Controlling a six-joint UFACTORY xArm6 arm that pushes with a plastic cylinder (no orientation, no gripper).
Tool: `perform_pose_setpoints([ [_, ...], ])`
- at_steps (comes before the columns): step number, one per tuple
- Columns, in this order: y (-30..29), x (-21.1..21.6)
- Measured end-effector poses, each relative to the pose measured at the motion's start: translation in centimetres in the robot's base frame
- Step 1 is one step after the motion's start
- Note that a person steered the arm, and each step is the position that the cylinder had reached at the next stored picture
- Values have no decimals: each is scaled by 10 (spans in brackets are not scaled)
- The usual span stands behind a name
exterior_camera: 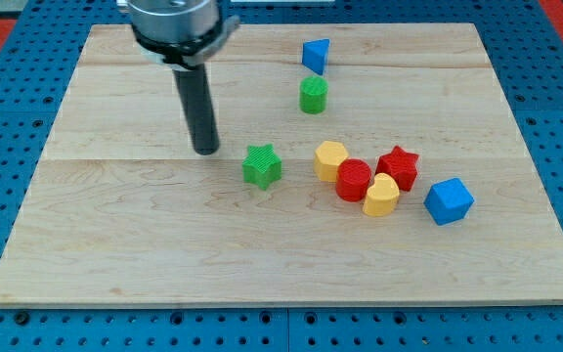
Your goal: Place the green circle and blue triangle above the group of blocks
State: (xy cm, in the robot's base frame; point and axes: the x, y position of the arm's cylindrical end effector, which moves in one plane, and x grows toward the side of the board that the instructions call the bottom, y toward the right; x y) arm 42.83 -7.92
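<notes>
The green circle (313, 95) stands upper middle of the wooden board, with the blue triangle (316, 55) just above it near the view's top. Below them lies a group: a green star (262, 165), a yellow hexagon (330, 159), a red circle (354, 180), a yellow block (381, 195), a red star (398, 167) and a blue cube (449, 201). My tip (205, 151) rests on the board to the left of the green star, apart from it, and lower left of the green circle.
The wooden board (115, 244) lies on a blue perforated table (8, 137). The arm's mount (174, 20) hangs over the board's upper left.
</notes>
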Motion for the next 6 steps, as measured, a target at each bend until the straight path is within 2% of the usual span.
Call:
perform_pose_setpoints([
  [1, 66, 2],
  [2, 52, -24],
  [3, 19, -82],
  [4, 61, -133],
  [5, 133, -105],
  [6, 164, -57],
])
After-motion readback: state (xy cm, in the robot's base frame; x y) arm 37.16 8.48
